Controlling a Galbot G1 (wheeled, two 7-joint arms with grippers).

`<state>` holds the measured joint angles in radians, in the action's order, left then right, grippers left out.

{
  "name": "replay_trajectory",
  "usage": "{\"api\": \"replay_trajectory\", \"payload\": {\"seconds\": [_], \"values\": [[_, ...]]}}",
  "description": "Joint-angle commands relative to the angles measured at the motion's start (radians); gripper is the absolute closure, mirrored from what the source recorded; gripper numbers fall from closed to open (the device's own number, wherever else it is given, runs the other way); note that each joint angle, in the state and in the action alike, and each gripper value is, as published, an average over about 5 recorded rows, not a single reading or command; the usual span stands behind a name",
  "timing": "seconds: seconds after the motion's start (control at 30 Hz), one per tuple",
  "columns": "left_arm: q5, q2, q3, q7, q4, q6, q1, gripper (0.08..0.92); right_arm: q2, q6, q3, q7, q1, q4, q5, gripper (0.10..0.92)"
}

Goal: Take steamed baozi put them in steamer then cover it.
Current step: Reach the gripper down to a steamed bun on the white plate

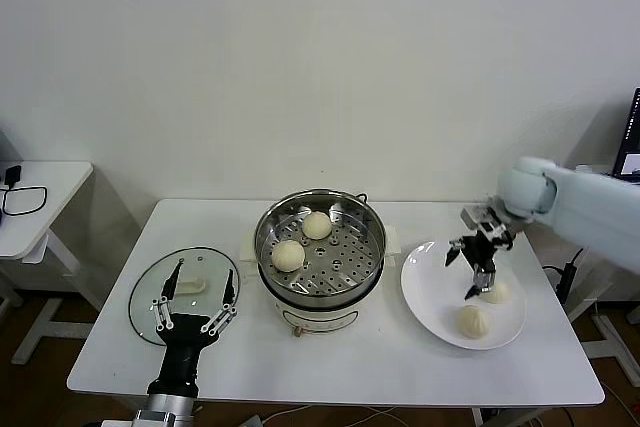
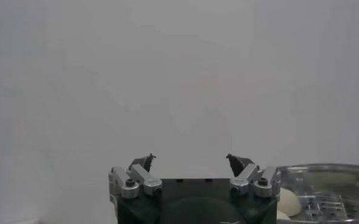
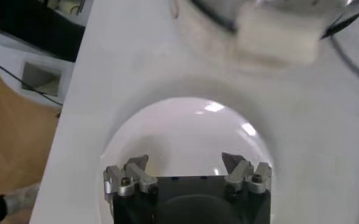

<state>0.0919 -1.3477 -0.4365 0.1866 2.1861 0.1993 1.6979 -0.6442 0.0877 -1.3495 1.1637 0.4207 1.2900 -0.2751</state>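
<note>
Already two baozi (image 1: pixel 302 240) sit in the steamer (image 1: pixel 320 292), two wait on the plate (image 1: pixel 428 292) under the open right gripper (image 1: pixel 470 272), and the glass cover (image 1: pixel 140 292) lies at the table's left edge under the open left gripper (image 1: pixel 196 292).

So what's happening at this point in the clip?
A two-armed robot is loading buns into a steamer. Two baozi already sit on its perforated tray, and two more wait on the white plate to the right. The right gripper hangs open over that plate, just above the farther bun, holding nothing. The left gripper is open too, idle over the glass lid, which lies on the table left of the steamer.
</note>
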Motion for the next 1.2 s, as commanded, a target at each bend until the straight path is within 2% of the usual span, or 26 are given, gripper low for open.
{"api": "replay_trajectory", "payload": {"seconds": [0.03, 0.67, 1.03, 1.2], "values": [[0.001, -0.001, 0.003, 0.0, -0.004, -0.001, 0.0, 0.177, 0.051, -0.03, 0.11, 0.003, -0.19, -0.037, 0.084, 0.203], [0.004, 0.0, 0.007, 0.0, -0.017, 0.002, -0.005, 0.177, 0.039, -0.019, 0.134, -0.032, -0.242, -0.064, 0.116, 0.206], [0.003, 0.0, 0.003, 0.002, -0.017, 0.0, -0.008, 0.177, 0.027, -0.014, 0.132, -0.038, -0.227, -0.065, 0.114, 0.366], [0.003, 0.003, 0.003, 0.002, -0.014, -0.001, -0.008, 0.177, 0.036, -0.031, 0.096, -0.018, -0.126, -0.025, 0.11, 0.388]]}}
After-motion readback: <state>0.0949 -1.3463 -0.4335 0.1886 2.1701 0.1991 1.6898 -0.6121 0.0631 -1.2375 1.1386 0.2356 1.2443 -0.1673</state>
